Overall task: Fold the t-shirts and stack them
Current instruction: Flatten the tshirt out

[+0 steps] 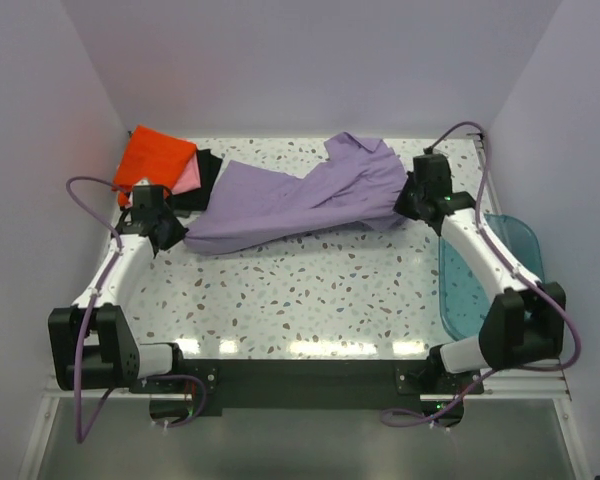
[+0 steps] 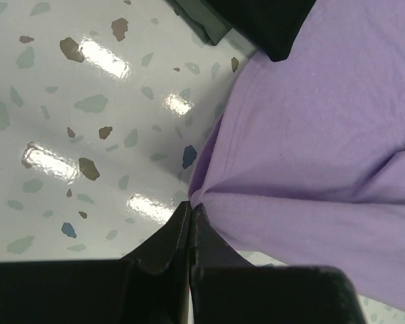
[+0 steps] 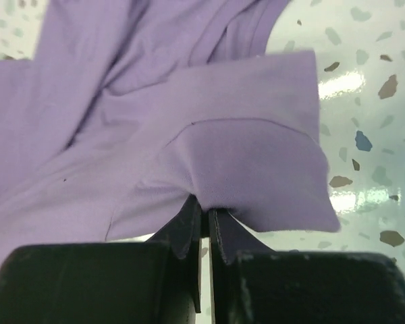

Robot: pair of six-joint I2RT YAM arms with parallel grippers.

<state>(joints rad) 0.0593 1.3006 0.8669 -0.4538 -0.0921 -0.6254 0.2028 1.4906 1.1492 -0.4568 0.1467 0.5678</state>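
Observation:
The lavender t-shirt [image 1: 290,198] is stretched across the far middle of the speckled table between both grippers. My left gripper [image 1: 170,236] is shut on its left corner, seen pinched at the fingertips in the left wrist view [image 2: 190,202]. My right gripper [image 1: 408,205] is shut on its right sleeve edge [image 3: 256,169], seen at the jaws [image 3: 206,210] in the right wrist view. The orange shirt [image 1: 155,157], the pink shirt [image 1: 188,179] and the black shirt [image 1: 206,180] lie folded in a pile at the far left, beside the lavender shirt; the black one also shows in the left wrist view [image 2: 270,23].
A translucent teal bin [image 1: 485,275] stands at the table's right edge beside the right arm. White walls enclose the table on the left, far and right sides. The near half of the table [image 1: 310,290] is bare speckled surface.

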